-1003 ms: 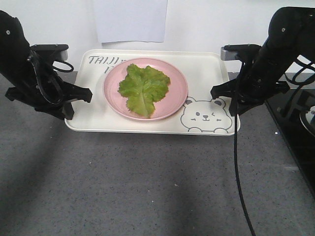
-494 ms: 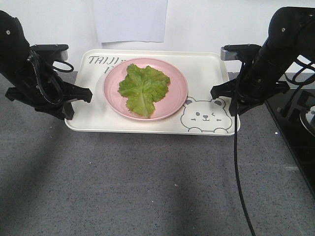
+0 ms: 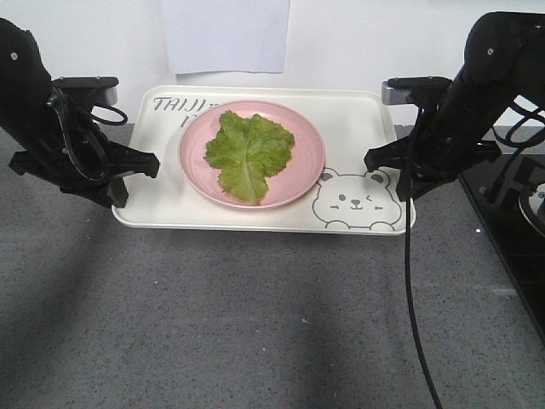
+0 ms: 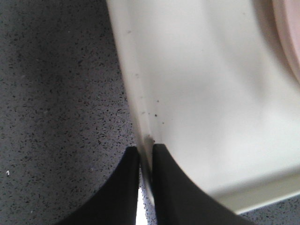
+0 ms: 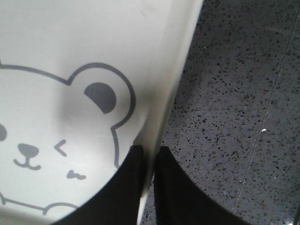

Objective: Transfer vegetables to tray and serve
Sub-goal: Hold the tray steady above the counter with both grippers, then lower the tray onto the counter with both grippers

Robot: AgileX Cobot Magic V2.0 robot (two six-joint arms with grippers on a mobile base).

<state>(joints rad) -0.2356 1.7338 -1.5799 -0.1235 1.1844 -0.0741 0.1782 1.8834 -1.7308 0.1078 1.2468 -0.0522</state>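
The vegetables (image 3: 247, 149), crinkled green lettuce leaves, lie on a round pink plate (image 3: 302, 170) that stands on the cream tray (image 3: 358, 128) with the bear drawing (image 3: 355, 203). My left gripper (image 3: 139, 181) is shut on the tray's left rim; the wrist view shows its black fingers pinching the rim of the tray (image 4: 211, 93) at the left gripper (image 4: 146, 151). At the opposite side my right gripper (image 3: 385, 176) is shut on the right rim, beside the bear's ear on the tray (image 5: 70, 47), seen close at the right gripper (image 5: 149, 150).
The tray is held up above a grey speckled tabletop (image 3: 255, 324) close to the back wall, where a white sheet (image 3: 226, 34) hangs. A black appliance (image 3: 511, 204) stands at the right edge. A black cable (image 3: 409, 290) drops from the right arm across the table.
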